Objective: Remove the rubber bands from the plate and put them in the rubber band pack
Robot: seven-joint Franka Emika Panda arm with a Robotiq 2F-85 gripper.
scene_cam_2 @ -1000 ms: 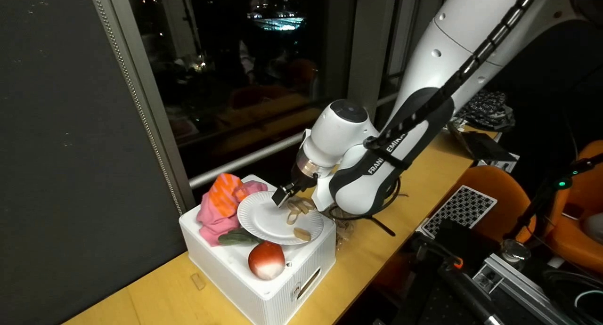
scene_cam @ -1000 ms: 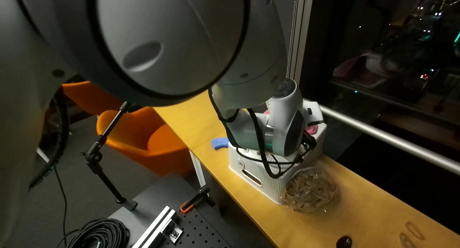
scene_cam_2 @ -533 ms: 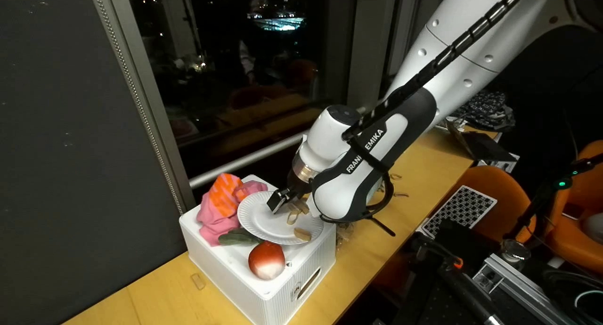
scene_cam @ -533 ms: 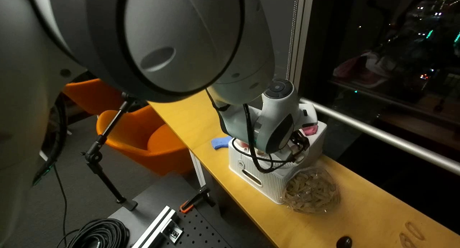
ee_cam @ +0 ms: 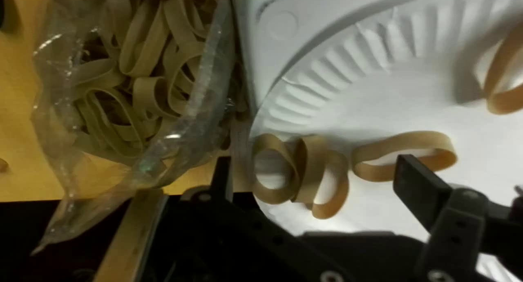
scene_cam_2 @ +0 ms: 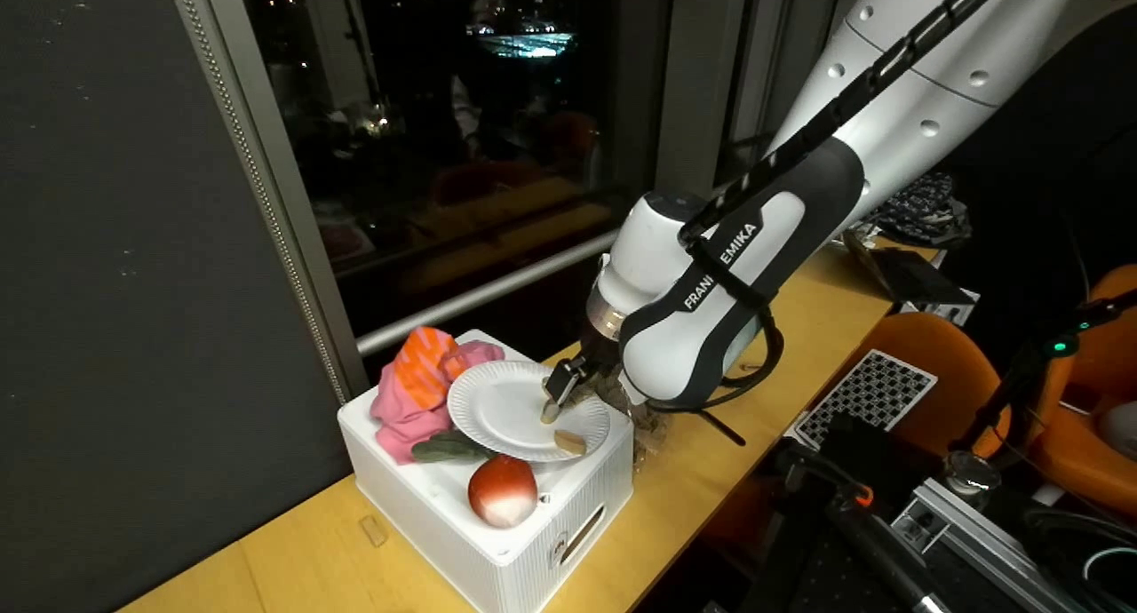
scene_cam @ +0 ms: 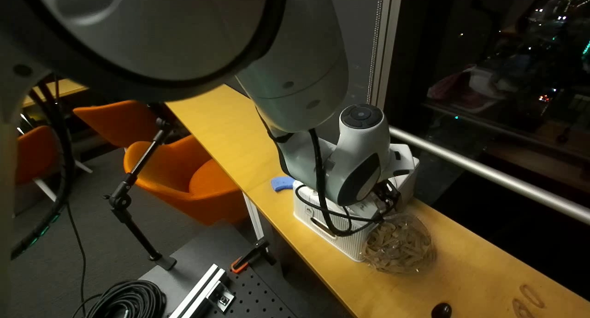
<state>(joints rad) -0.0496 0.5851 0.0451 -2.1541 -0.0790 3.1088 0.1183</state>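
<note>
In the wrist view the plate (ee_cam: 388, 94), round and white with a fluted rim, lies face up across the right half of the frame. The rubber bands (ee_cam: 311, 167), tan loops, bunch at its left rim near the centre; a single oval loop (ee_cam: 408, 140) sits just right of them, and a cropped loop (ee_cam: 506, 101) at the right edge. The rubber band pack (ee_cam: 200, 98), a crinkled clear bag full of similar loops, takes up the upper left.
</note>
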